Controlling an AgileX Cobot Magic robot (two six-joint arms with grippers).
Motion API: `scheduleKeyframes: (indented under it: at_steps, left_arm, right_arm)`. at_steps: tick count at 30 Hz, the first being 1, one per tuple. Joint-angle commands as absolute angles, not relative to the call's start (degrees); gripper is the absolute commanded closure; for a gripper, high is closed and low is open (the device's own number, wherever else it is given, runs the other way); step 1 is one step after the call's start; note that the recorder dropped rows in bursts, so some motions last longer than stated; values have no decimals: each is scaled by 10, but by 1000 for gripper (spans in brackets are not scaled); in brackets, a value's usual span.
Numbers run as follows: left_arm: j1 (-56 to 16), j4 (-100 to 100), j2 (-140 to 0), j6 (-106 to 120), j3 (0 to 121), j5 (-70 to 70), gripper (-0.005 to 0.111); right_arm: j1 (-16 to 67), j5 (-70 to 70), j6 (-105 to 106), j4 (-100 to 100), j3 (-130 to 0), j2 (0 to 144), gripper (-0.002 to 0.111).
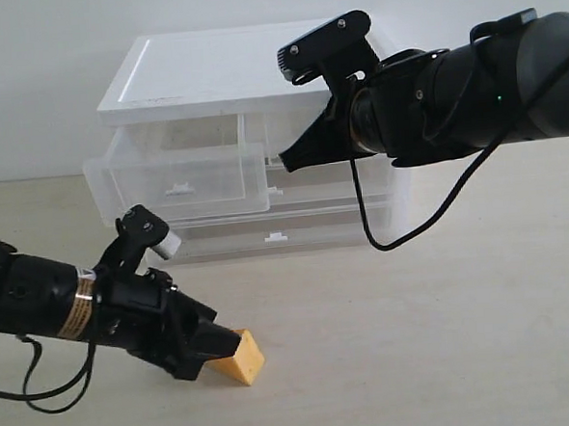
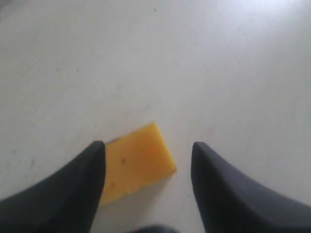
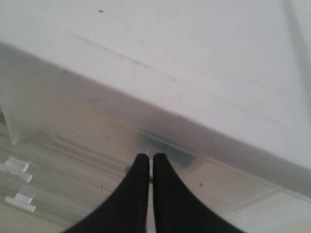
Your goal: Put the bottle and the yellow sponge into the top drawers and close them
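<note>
At about seven o'clock in the exterior view, the orange-yellow wedge-shaped foam sponge (image 1: 241,357) is seen lying flat on the pale desk (image 1: 447,338). It lies at roughly six o'clock from the white-topped translucent plastic drawer cabinet (image 1: 218,67) and well apart from it. The left tool (image 1: 213,341) is lowered over the sponge with its black fingers spread. In the left wrist view one finger (image 2: 73,189) is seen against one edge of the sponge, while a strip of bare desk is left between the other finger (image 2: 228,194) and the opposite edge. The sponge is therefore straddled but not clamped, and the tool is released.

At ten o'clock, the left-hand top drawer (image 1: 176,181) of the cabinet is drawn forward out of its frame. The right-hand top drawer (image 1: 275,131) is largely hidden behind the right arm. The right tool (image 1: 293,159) is held at this drawer's front with its fingers clenched together and nothing between them. A blurred bluish-dark shape (image 3: 167,148) is seen through the translucent wall just beyond the fingertips. Whether it is the bottle cannot be told.
</note>
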State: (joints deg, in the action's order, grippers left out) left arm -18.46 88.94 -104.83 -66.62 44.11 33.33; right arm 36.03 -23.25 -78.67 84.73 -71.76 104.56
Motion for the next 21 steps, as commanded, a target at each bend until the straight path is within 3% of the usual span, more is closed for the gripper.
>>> scheduleKeyframes:
  at_steps: [1,8,21]
  left_arm:
    - [-223,851,-1068,-675,468,289,57]
    - [-266,841,-1103,-681,494,198,44]
    - [-273,999,-1110,-896,503,202,48]
  right_arm:
    - [359,-234,-786,842,-720,1046,108]
    - [359,-225,-785,843,-720,1046,108]
    - [359,-221,-775,843,-720,1046,108]
